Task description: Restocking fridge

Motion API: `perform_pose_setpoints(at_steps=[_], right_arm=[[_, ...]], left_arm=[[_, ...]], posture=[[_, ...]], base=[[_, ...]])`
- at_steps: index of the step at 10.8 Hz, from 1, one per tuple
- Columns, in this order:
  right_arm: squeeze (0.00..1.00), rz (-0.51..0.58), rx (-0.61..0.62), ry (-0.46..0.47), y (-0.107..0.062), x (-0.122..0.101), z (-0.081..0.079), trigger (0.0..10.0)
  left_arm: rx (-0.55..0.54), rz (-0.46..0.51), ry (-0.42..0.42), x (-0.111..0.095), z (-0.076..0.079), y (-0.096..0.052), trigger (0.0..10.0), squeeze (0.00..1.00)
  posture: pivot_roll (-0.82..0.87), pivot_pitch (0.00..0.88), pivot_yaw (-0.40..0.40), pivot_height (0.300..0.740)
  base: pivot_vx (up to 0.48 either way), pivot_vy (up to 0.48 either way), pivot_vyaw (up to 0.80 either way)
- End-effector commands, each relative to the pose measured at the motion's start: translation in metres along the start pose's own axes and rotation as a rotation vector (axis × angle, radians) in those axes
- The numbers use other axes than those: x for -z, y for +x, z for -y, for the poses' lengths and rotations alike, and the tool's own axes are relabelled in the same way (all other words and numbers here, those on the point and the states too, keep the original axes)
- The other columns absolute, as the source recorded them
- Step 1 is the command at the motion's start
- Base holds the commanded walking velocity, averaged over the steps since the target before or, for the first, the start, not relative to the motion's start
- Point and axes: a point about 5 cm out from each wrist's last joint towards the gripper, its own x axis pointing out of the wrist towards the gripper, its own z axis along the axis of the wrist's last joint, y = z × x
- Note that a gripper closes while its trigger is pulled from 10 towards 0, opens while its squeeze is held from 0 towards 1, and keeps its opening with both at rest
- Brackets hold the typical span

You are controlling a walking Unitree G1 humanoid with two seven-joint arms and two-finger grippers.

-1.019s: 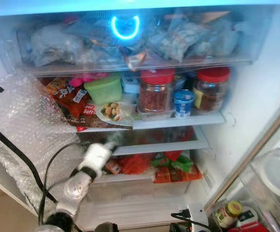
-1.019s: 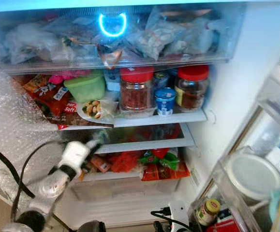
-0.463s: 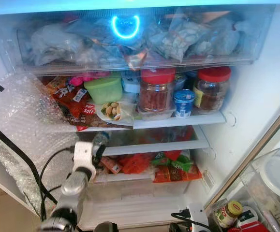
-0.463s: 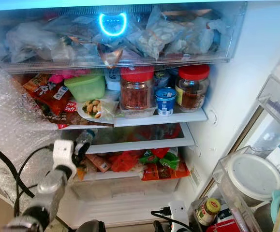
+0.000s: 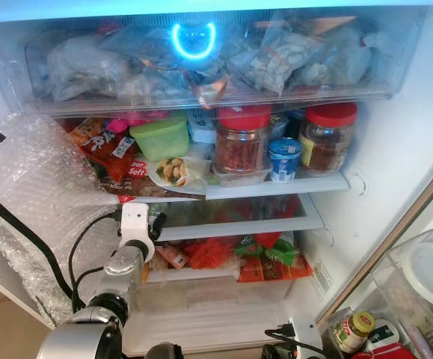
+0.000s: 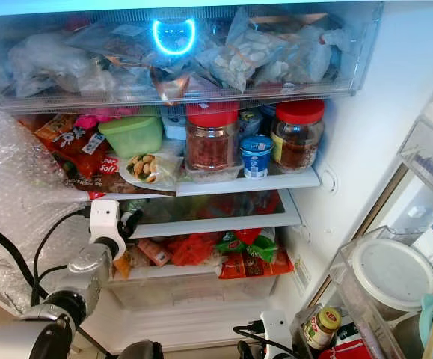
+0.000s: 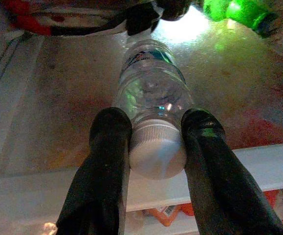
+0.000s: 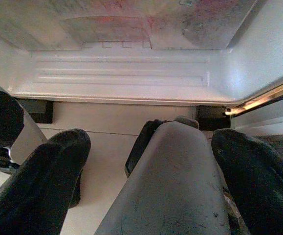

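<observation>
Clear plastic water bottle with a white cap [image 7: 153, 105] is laid on the glass middle shelf [image 7: 58, 98] of the fridge, clamped at the cap by the left tool [image 7: 156, 142]. The right tool [image 8: 148, 156] is spread wide, holding nothing.

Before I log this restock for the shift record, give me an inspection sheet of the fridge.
Surface: glass shelf, bare beside the bottle.
Job's things: clear water bottle lying on that shelf, white cap toward the gripper.
Clutter: two red-lidded jars, green tub, blue yogurt cup, snack packets.
Grippers: left gripper shut on the bottle's cap end; right gripper open, hanging low.
Cables: black cable along the left arm.
Surroundings: bubble wrap at left; door bins at right.
</observation>
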Motion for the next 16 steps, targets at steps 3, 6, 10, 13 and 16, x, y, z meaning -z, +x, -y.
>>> perform_pose_setpoints(at_steps=[3, 6, 10, 13, 16], right_arm=[[0.0, -0.054, 0.016, 0.012, -0.003, 0.014, 0.005, 10.0], [0.0, -0.05, 0.022, 0.012, -0.003, 0.013, 0.005, 10.0], [0.0, -0.045, 0.021, 0.012, -0.003, 0.011, 0.004, 10.0], [0.0, -0.05, 0.016, 0.007, -0.003, 0.012, 0.004, 10.0], [0.0, -0.055, 0.012, 0.0, -0.003, 0.014, 0.002, 10.0]], left_arm=[[-0.077, -0.047, 0.0, 0.003, -0.014, 0.0, 10.0, 1.0], [0.017, 0.049, 0.099, -0.01, -0.004, 0.001, 10.0, 1.0], [0.212, 0.202, 0.294, -0.005, 0.013, -0.015, 10.0, 0.0], [0.26, 0.136, 0.31, 0.023, 0.006, -0.034, 10.0, 0.0], [0.201, -0.189, 0.153, 0.088, -0.014, -0.062, 10.0, 0.0]], posture=[[-0.03, 0.0, 0.007, 0.64], [-0.03, 0.0, 0.008, 0.64], [-0.02, 0.0, 0.016, 0.64], [-0.01, 0.0, 0.018, 0.64], [-0.01, 0.0, 0.025, 0.64]], base=[[0.0, 0.0, 0.0], [0.0, 0.0, 0.0], [0.0, 0.0, 0.0], [0.0, 0.0, 0.0], [0.0, 0.0, 0.0]])
